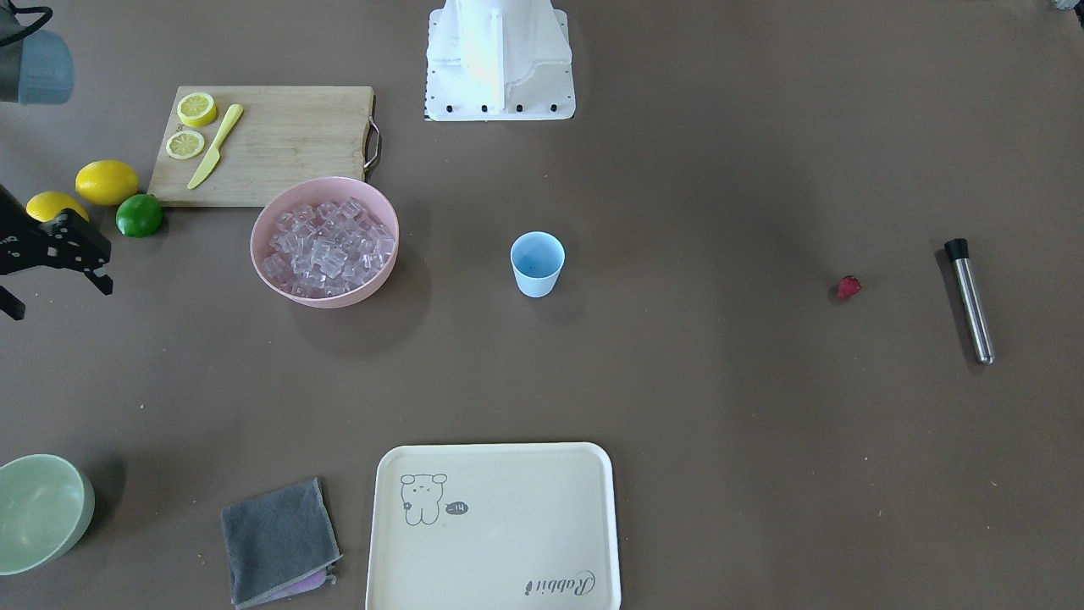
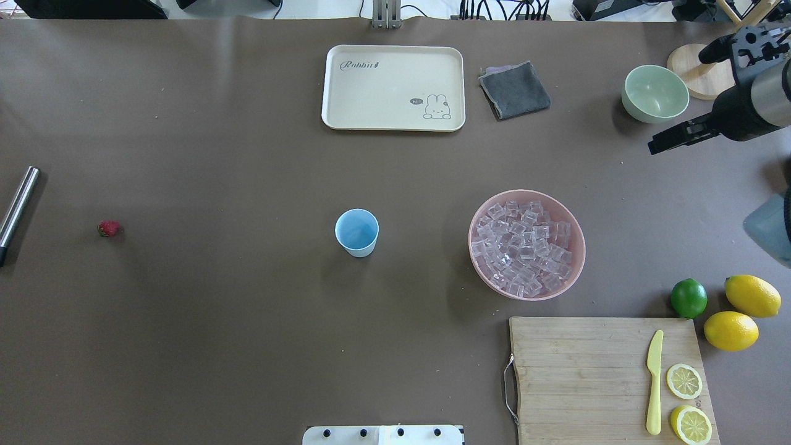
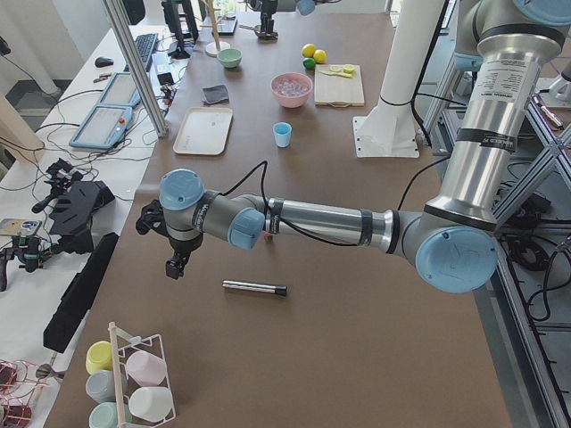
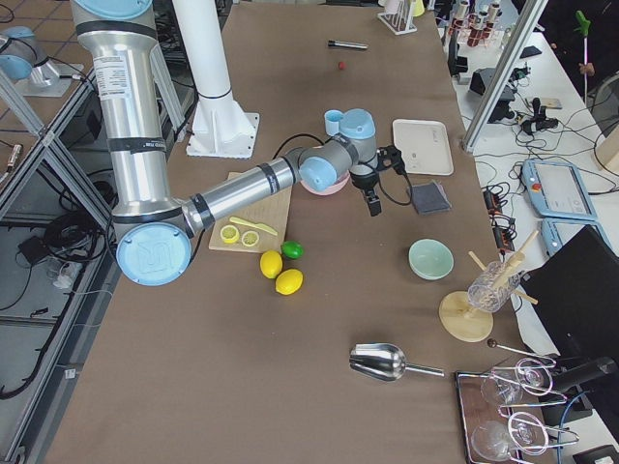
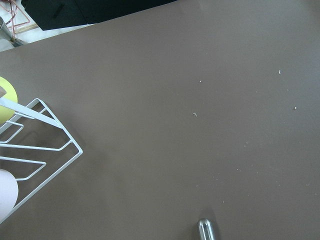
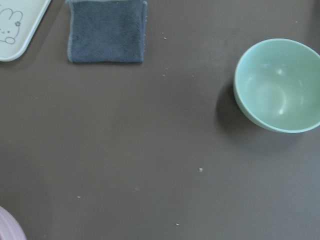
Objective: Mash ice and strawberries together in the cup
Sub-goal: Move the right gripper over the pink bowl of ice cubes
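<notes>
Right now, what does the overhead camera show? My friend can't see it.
An empty pale blue cup stands mid-table, with a pink bowl heaped with ice cubes to its right and one strawberry far to its left, near a metal rod. A cutting board with lemon slices, a tray and a green bowl sit near the edges.

Silver tubular links (image 3: pixel 312 218), pale blue joint caps (image 3: pixel 455 259), black cable (image 3: pixel 265 178), black right gripper, white bolted pedestal (image 1: pixel 500 59).
</notes>
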{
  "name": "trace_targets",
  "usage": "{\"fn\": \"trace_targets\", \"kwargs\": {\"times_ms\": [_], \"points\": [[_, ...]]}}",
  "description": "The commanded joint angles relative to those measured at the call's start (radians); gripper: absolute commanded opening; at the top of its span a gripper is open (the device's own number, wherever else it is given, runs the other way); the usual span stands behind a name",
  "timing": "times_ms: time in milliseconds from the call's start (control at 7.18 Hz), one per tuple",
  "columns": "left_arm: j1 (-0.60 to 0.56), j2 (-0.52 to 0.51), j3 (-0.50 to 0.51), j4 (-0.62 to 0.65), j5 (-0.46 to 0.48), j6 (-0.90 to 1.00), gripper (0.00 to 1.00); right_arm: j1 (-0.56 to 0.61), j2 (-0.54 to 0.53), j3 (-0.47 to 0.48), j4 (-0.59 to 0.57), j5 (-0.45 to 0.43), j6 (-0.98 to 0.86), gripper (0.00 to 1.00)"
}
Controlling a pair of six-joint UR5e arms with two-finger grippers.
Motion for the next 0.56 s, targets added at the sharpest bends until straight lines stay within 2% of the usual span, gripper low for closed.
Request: {"fn": "trace_targets", "kwargs": {"times_ms": [0, 139, 418], "points": [[0.0, -0.001, 0.0, -0.001, 0.0, 0.0, 0.99, -0.164, 0.171, 0.028, -0.156, -0.131, 0.255, 1.0], [0.0, -0.001, 0.0, -0.002, 0.0, 0.0, 0.99, -0.226, 0.244, 0.057, -0.284, -0.178, 0.314, 1.0], [0.0, -0.001, -0.002, -0.003, 0.0, 0.0, 0.99, -0.353, 0.248, 0.068, -0.316, -0.273, 0.468, 0.99]]}}
